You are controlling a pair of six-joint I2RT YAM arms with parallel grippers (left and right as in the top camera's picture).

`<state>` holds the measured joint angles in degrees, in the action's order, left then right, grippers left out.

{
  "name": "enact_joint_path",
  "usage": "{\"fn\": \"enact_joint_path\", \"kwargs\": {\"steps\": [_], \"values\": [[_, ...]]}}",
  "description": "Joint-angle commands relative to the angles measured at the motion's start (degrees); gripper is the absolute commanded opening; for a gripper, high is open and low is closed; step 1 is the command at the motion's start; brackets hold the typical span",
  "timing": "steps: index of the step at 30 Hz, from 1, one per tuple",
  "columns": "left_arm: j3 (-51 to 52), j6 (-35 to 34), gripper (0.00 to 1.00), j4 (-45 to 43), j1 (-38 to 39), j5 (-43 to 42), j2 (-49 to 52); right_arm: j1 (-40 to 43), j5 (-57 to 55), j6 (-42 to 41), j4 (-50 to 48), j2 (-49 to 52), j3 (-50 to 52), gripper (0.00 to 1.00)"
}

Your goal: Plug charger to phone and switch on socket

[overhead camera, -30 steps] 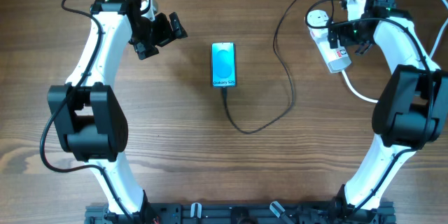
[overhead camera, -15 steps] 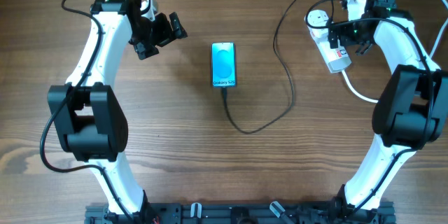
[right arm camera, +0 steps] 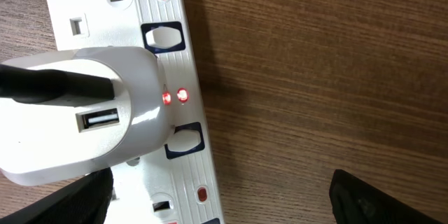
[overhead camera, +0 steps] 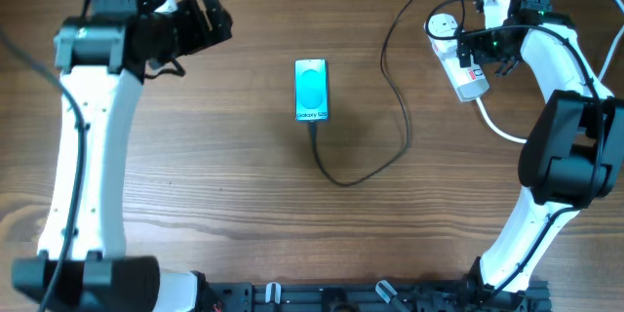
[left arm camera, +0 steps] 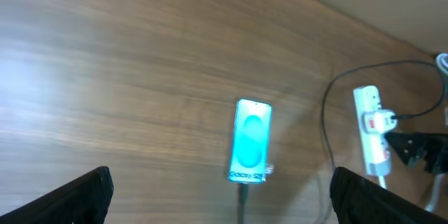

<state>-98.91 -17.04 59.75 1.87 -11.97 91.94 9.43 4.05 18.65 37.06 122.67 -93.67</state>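
- Evidently the plugging step was done: the charger [overhead camera: 341,181] ran as 1 thin black line from the socket, looped across the table [overhead camera: 224,205], and met the lower end of the phone [overhead camera: 311,90], right at the "Galaxy" text.
- The phone lay flat and screen-up near the middle of the table, well apart from both arms.
- The socket [overhead camera: 460,60] lay at the far right, with a white adapter [right arm camera: 84,119] seated in it, the black cable leaving its side.
- Beside the adapter, 2 red lights [right arm camera: 175,96] glowed on the strip, so I judged the switching step to be finished or nearly so.
- The right gripper [overhead camera: 476,51] hovered just over the socket; in its wrist view the 2 fingers sat wide apart at the frame's lower corners, pinching nothing.
- The left gripper [overhead camera: 210,18] hung at the far left, well clear of the phone, its fingers likewise spread and empty.
- Whether the rocker had fully latched could not be read beyond the glow.
- The next move, as I judged it, called for drawing the left arm back toward the table's near edge and keeping the right arm still, without snagging the cable or nudging the adapter.
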Motion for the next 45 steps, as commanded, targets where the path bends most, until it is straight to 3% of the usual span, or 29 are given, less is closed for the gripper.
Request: {"fn": "enact_joint_path", "kwargs": {"steps": [1,7,10,14,19,23,30,42,45], "values": [[7.37,6.40,1.00,-4.63,0.24,3.13,-2.27,0.09,0.52,-0.68,-0.63,-1.27,0.33,1.00],[32.98,6.32,1.00,-33.27,0.26,-1.33,-8.41,0.09,0.52,-0.72,-0.63,-1.27,0.33,1.00],[51.39,6.12,1.00,-56.76,0.26,-3.91,-12.48,0.09,0.52,-0.70,-0.63,-1.27,0.33,1.00],[64.78,6.12,1.00,-72.06,0.20,-3.58,-16.70,0.09,0.52,-0.68,-0.63,-1.27,0.33,1.00],[78.68,6.10,1.00,-83.84,0.20,-2.91,-23.52,0.09,0.52,-0.68,-0.63,-1.27,0.33,1.00],[87.76,1.86,1.00,-85.29,0.20,2.38,-30.47,0.09,0.52,-0.70,-0.63,-1.27,0.33,1.00],[98.07,1.53,1.00,-85.31,0.20,5.14,-41.48,0.09,0.52,-0.70,-0.63,-1.27,0.33,1.00],[98.60,1.57,1.00,-68.70,0.26,8.50,-56.83,0.09,0.52,-0.68,-0.63,-1.27,0.33,1.00],[98.60,1.57,1.00,-57.16,0.24,11.17,-65.92,0.09,0.52,-0.68,-0.63,-1.27,0.33,1.00]]}}
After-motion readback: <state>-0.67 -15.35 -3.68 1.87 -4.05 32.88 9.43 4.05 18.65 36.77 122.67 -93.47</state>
